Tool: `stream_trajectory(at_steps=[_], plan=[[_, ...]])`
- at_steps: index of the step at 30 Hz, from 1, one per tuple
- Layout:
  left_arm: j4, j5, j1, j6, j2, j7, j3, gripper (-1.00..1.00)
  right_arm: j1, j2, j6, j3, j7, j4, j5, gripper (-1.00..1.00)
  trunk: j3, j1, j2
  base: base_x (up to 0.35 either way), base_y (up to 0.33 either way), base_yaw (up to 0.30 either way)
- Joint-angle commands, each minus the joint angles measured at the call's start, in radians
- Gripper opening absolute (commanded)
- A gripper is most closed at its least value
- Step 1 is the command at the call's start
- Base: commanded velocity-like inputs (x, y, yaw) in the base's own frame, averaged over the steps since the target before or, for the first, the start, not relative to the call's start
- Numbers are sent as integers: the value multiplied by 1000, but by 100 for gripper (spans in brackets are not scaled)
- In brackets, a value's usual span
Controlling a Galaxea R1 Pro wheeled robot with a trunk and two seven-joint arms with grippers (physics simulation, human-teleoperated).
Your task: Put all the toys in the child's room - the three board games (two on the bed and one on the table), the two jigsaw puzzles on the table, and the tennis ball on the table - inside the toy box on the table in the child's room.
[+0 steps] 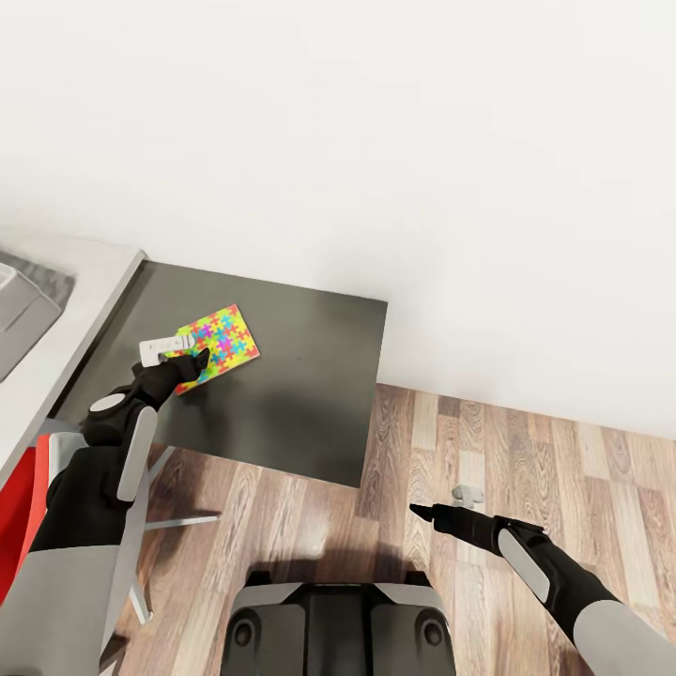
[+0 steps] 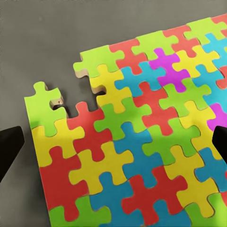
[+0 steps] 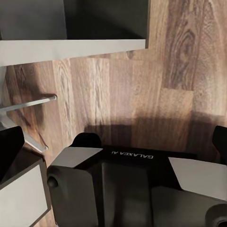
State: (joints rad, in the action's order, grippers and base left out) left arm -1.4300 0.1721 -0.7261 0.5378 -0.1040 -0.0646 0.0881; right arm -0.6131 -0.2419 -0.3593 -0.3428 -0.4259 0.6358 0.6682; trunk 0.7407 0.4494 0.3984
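Head view gives you one jigsaw puzzle [image 1: 219, 345] lying flat on the dark grey cabinet top [image 1: 300, 394], and your left gripper [image 1: 192, 361] sits right over the panel's near edge, with a small white block [image 1: 160, 350] just beside the wrist. In the left wrist view that same single puzzle [image 2: 142, 137] lies spread directly between and ahead of your jaws: you see two dark fingertips [image 2: 8, 151], one at each side of the panel, standing wide apart with nothing clamped between them. One green piece [image 2: 42, 106] at the corner juts out from the rest with a small gap beside it, and the bare cabinet surface [image 2: 42, 42] lies beyond the panel's jagged edge. Whether the fingertips touch the panel you cannot tell from these pictures. Your right gripper [image 1: 422, 512] hangs over the wood plank floor [image 1: 526, 451], well apart from the cabinet, its pointed fingers stretched to the left; in the right wrist view two dark fingertips [image 3: 9, 146] show at opposite sides with a wide gap and nothing held, and ahead of those jaws lie the robot's own base [image 3: 127, 184], the floor [image 3: 142, 90] and one underside edge of the table [image 3: 71, 49]. At the head view's far left you have the pale table top [image 1: 70, 310] and one corner of a light grey bin [image 1: 19, 314] on it.
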Motion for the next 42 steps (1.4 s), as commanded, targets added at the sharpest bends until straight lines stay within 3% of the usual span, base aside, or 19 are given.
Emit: stream_trajectory(at_steps=[1, 22, 31, 39, 42], plan=[[-1, 10, -1, 5, 0, -7, -1, 100, -1, -1, -4, -4, 1, 1, 8, 100, 1, 1, 2, 0, 0, 0], [0, 9, -1, 5, -1, -7, 2, 100, -1, 0, -4, -4, 3, 1, 8, 100, 1, 1, 2, 0, 0, 0], [6, 11, -1, 7, -2, -7, 56, 100, -1, -2, -4, -4, 1, 1, 8, 100, -1, 1, 2, 0, 0, 0], [21, 9, -12, 17, -1, -9, 69, 100, -1, 0, -3, -5, 1, 1, 8, 100, -9, 1, 2, 0, 0, 0], [28, 9, -37, 62, -2, -7, 71, 100, -1, 2, -4, -5, 1, 1, 8, 100, -10, 1, 2, 0, 0, 0]])
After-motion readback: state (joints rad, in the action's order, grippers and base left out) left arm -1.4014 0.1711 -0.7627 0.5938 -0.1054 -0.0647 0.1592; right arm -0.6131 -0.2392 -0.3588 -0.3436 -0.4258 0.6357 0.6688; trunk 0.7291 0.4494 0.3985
